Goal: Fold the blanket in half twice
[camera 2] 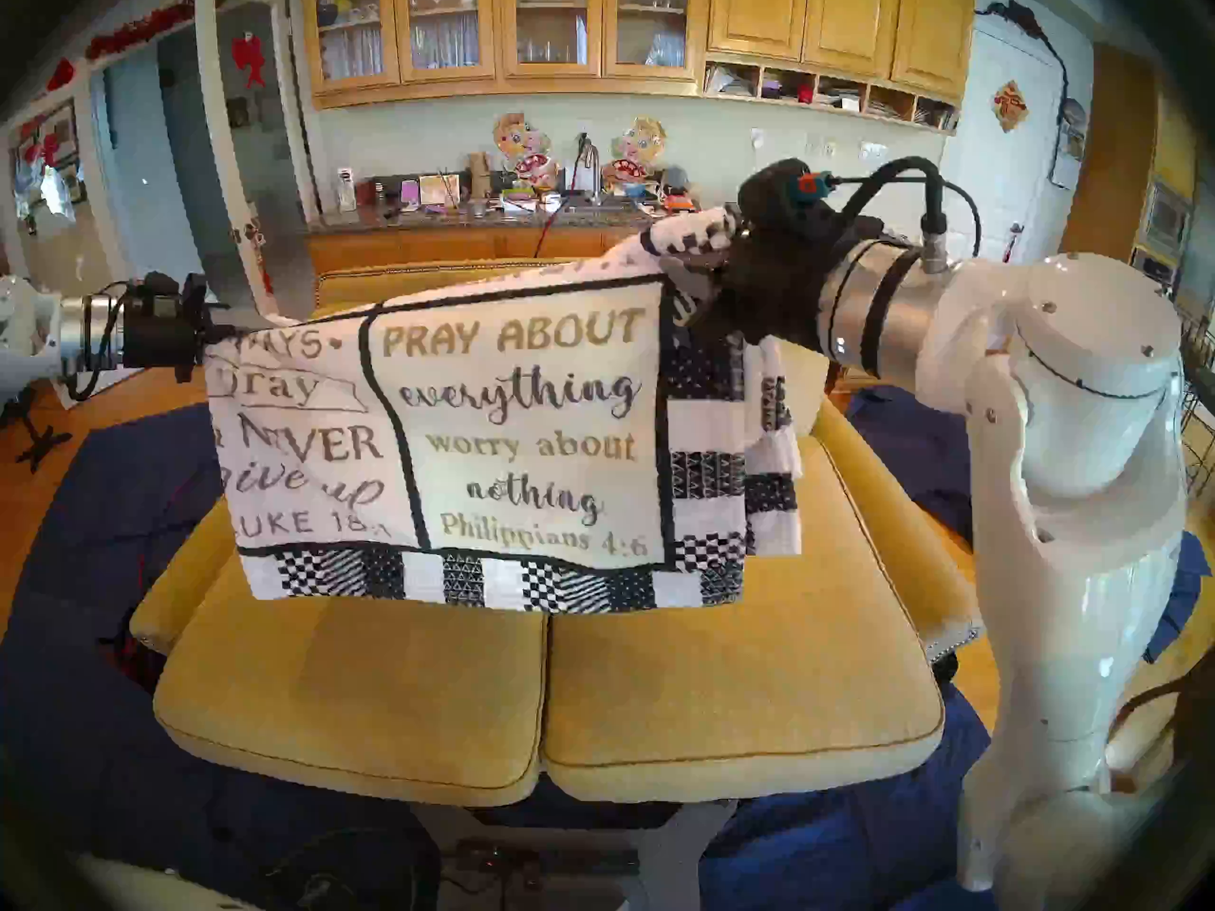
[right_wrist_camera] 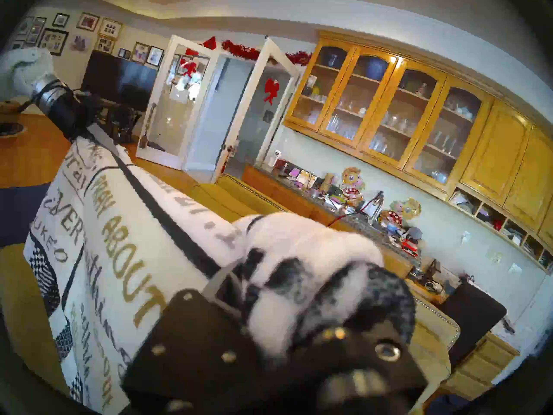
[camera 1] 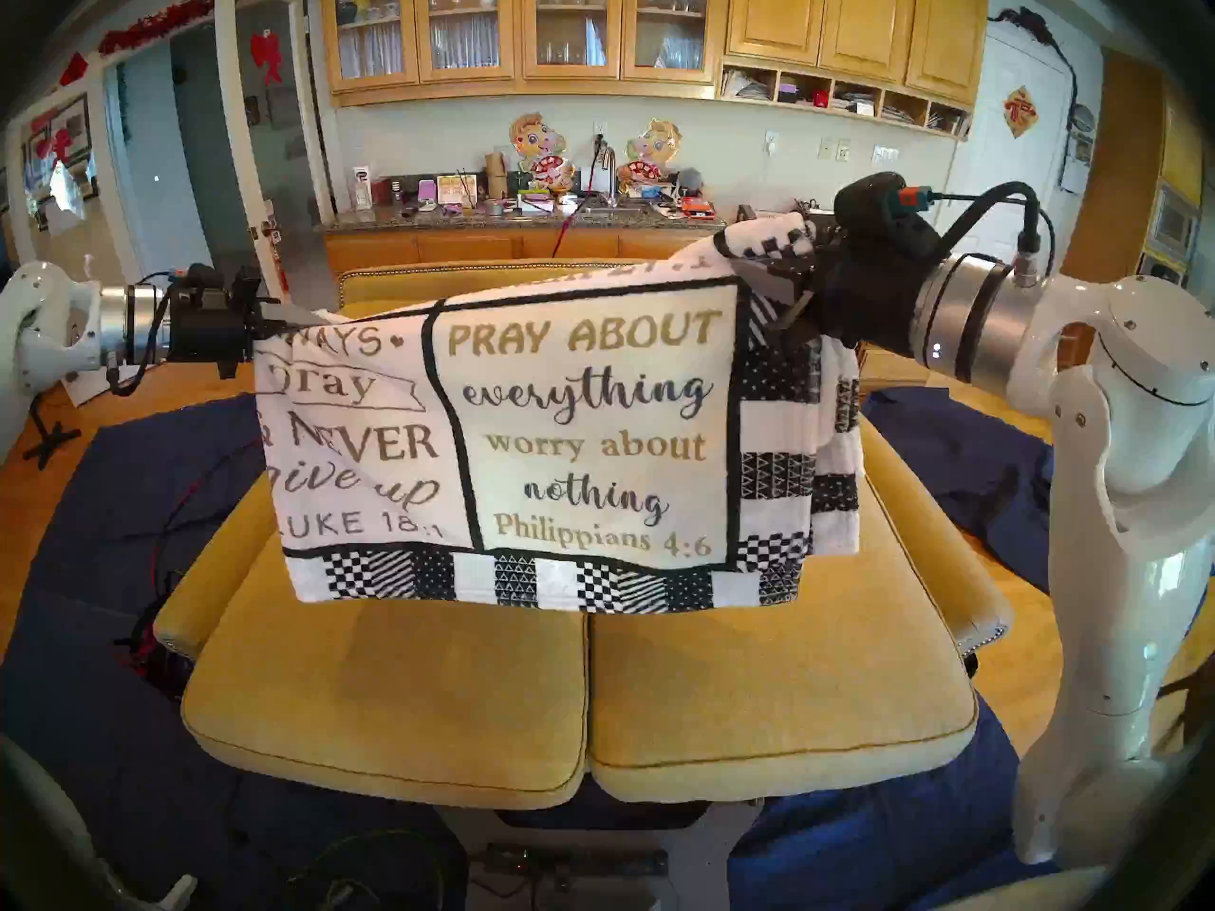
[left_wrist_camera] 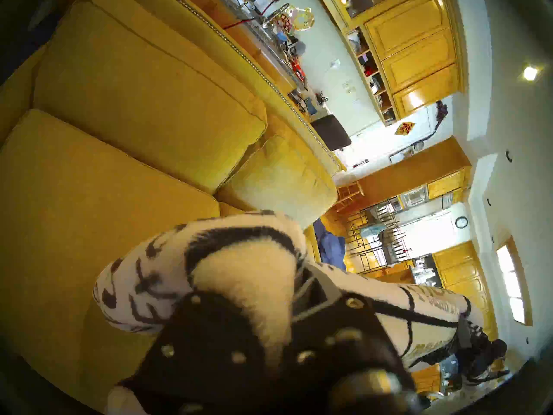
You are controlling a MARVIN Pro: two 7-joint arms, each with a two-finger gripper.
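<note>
Above the yellow sofa (camera 1: 578, 686), the blanket (camera 1: 578, 430) hangs in the air, stretched between the two arms and not touching the seat cushions. It is white fleece w/ gold and grey lettering, black panel lines and a checkered border along its lower edge. The side facing the head cam shows "PRAY ABOUT everything worry about nothing" and, toward the sofa's left end, part of a second panel w/ "NEVER give up".

The left gripper (camera 1: 253, 328) holds the upper corner of the blanket over the sofa's left armrest side. In the left wrist view its fingers (left_wrist_camera: 209, 324) are closed tight on a thick bunch of fabric, which bulges out around them.

The right gripper (camera 1: 799, 259) holds the other upper corner, over the sofa's right side and higher than the left one, so the top edge slopes up toward the right. In the right wrist view the fingers (right_wrist_camera: 191, 324) are pinched on bunched fleece; the gap between them is fully filled w/ cloth. A second layer of the blanket hangs behind the front one at this end, w/ its patterned border visible beside the front border.

Navy cloths (camera 1: 131, 509) lie on the floor on both sides of the sofa. Behind the sofa back is a counter (camera 1: 513, 216) w/ many small objects, and wooden cabinets (camera 1: 526, 29) above it.
</note>
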